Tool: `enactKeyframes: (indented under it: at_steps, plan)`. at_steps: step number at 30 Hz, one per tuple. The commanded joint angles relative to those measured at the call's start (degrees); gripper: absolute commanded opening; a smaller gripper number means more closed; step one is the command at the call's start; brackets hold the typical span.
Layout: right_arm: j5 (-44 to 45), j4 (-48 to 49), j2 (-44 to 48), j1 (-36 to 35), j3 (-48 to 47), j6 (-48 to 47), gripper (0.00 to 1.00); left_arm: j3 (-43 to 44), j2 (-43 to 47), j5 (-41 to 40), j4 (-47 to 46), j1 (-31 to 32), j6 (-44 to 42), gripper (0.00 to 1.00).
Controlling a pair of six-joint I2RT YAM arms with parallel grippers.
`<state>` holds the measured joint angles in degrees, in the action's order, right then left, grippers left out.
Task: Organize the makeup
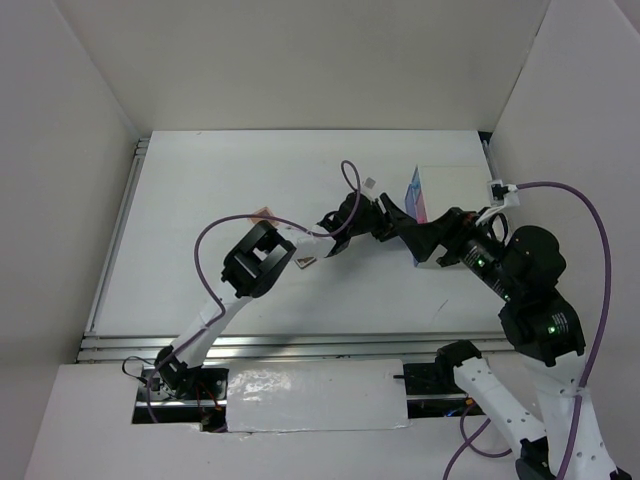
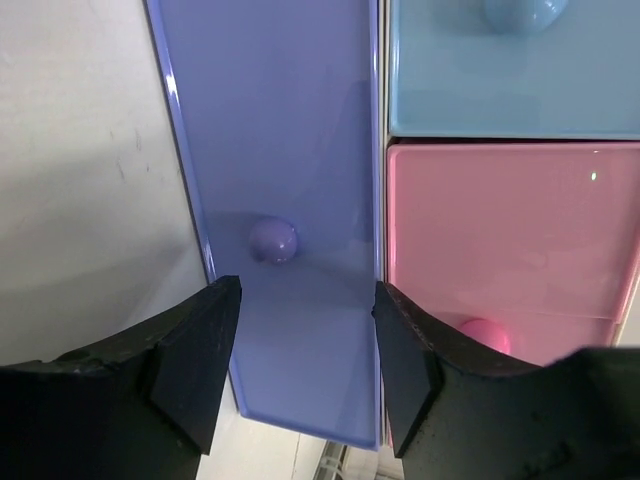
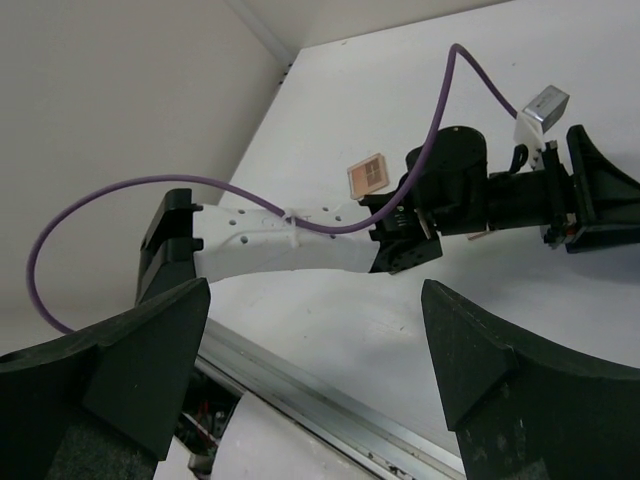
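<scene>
A white box (image 1: pixel 455 185) stands at the back right, its coloured drawer fronts (image 1: pixel 417 192) facing left. My left gripper (image 1: pixel 392 215) reaches to those fronts. In the left wrist view it (image 2: pixel 308 300) is open, one finger at each side of the tall purple drawer (image 2: pixel 280 130), just short of its round knob (image 2: pixel 273 240). I cannot tell whether the fingers touch the drawer. My right gripper (image 1: pixel 428 240) hovers beside the left one; in its own view it (image 3: pixel 315 290) is open and empty above the table. Of the makeup, one pinkish-brown palette (image 1: pixel 265 213) (image 3: pixel 366 174) lies by the left arm and another (image 1: pixel 305 262) peeks from under it.
A blue drawer (image 2: pixel 500 70) and a pink drawer (image 2: pixel 510 240) sit to the right of the purple one. The left arm's purple cable (image 1: pixel 345 185) loops over the table's middle. White walls close in the table on three sides, and a metal rail (image 1: pixel 300 345) runs along the near edge.
</scene>
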<state>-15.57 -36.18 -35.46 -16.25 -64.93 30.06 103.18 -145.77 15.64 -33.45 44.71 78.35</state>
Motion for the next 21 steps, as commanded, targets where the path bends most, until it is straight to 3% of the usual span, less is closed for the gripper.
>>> enactKeyframes:
  at_steps: [1,7,13,19,21]
  plan:
    - [-2.9,3.0,1.2,-0.2,0.3,0.3,0.94,2.4,-3.5,-2.5,1.2,-0.2,0.4,0.67]
    - [-3.1,3.0,1.6,-0.4,0.2,0.3,0.94,3.6,-6.0,-1.9,-0.2,-0.2,2.3,0.56]
    - [-3.5,3.7,1.6,-0.4,0.7,0.3,0.94,-4.3,-2.0,-4.3,-4.8,-0.2,3.4,0.53]
    - [-3.5,4.0,1.1,-0.5,1.3,0.2,0.94,-14.8,3.0,-6.5,-14.2,-0.4,4.0,0.67]
    - [-3.7,4.1,0.9,-0.5,1.2,0.3,0.94,-12.6,2.0,-5.5,-13.7,-0.6,3.6,0.7]
